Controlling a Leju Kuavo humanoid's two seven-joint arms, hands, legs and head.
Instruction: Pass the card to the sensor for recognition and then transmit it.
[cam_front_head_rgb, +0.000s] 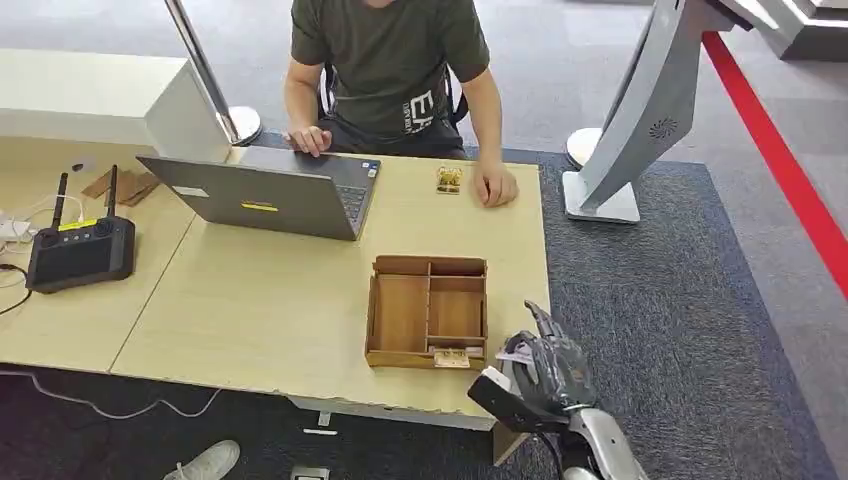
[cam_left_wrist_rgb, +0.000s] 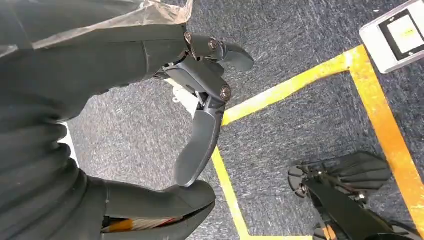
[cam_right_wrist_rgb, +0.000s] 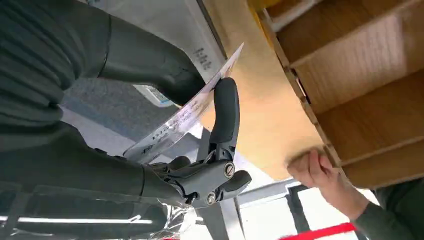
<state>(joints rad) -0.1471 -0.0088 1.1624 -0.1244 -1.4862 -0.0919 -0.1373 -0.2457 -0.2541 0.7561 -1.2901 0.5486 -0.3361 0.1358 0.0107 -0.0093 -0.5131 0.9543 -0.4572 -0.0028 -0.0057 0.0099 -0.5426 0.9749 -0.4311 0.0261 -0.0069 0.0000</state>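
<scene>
Pinching a thin, clear-sleeved card (cam_right_wrist_rgb: 185, 117) between thumb and a dark finger, the right hand (cam_front_head_rgb: 545, 368) hovers off the near right corner of the wooden table (cam_front_head_rgb: 270, 310), just beside the compartmented wooden tray (cam_front_head_rgb: 428, 312). A small sensor board (cam_front_head_rgb: 452, 357) sits at the tray's near edge; a second one (cam_front_head_rgb: 449, 179) lies by the seated person's hand (cam_front_head_rgb: 495, 186) at the far side. The left hand (cam_left_wrist_rgb: 200, 100) hangs over grey carpet marked with yellow tape (cam_left_wrist_rgb: 300, 85), fingers loosely curled and holding nothing. A laptop (cam_front_head_rgb: 270, 192) stands open on the table.
</scene>
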